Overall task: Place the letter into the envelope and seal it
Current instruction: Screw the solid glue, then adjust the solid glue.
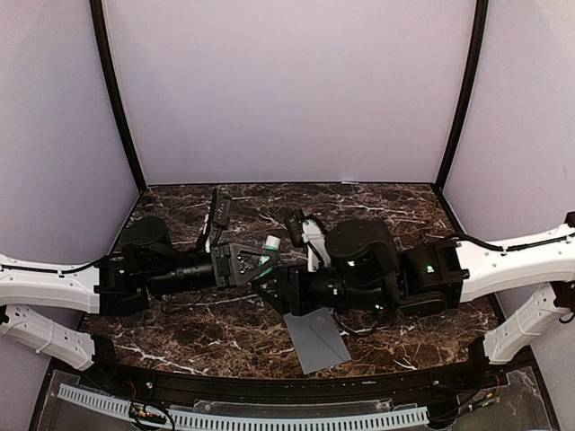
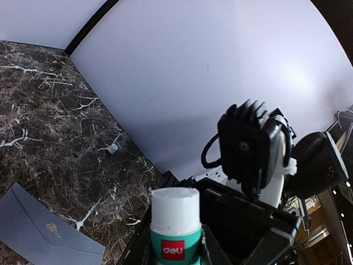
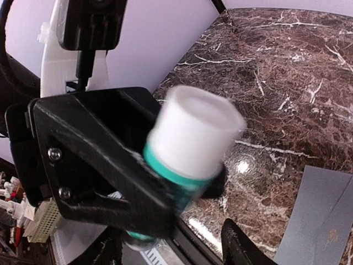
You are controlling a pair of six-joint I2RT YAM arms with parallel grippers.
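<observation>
Slate-grey envelope flat near the table's front edge, with a clamped glue stick beyond it.

The envelope is smooth matte paper, lying slightly askew on glossy brown marble table veined in white. Beyond it the left gripper, an angular black frame, is closed on the cylindrical stick with its white cap and teal body. The right gripper sits just beside the stick. Its own view is blurred, perhaps by motion, but its jaws stand about half open. Pale matte walls stand behind.
</observation>
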